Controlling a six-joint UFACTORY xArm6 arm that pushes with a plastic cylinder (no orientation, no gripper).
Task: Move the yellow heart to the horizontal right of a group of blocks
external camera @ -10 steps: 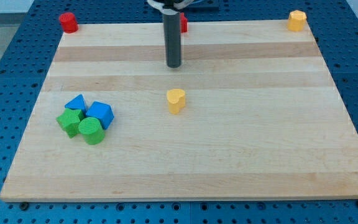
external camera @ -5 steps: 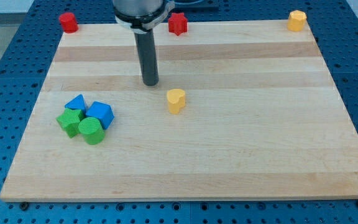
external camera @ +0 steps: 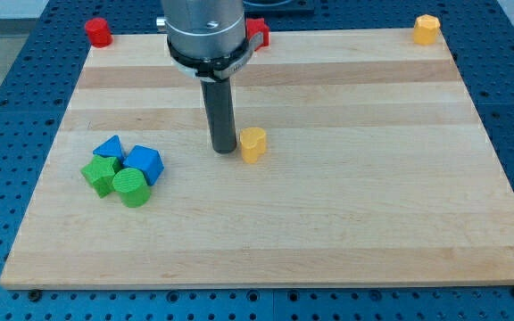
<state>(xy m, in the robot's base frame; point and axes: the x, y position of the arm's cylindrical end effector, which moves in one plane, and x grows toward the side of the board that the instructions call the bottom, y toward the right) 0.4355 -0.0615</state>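
Observation:
The yellow heart (external camera: 253, 144) stands near the middle of the wooden board (external camera: 328, 223). My tip (external camera: 223, 149) is just to the heart's left, close beside it; I cannot tell if they touch. A group of blocks lies at the view's left: a blue triangle (external camera: 108, 147), a blue cube (external camera: 143, 163), a green star (external camera: 101, 174) and a green cylinder (external camera: 131, 186), all packed together.
A red cylinder (external camera: 97, 31) sits at the board's top left corner. A red star (external camera: 256, 32) sits at the top edge, partly hidden behind the arm. A yellow hexagon (external camera: 427, 28) sits at the top right corner.
My tip has moved down and left from near the top middle of the board to just left of the yellow heart. No block has moved.

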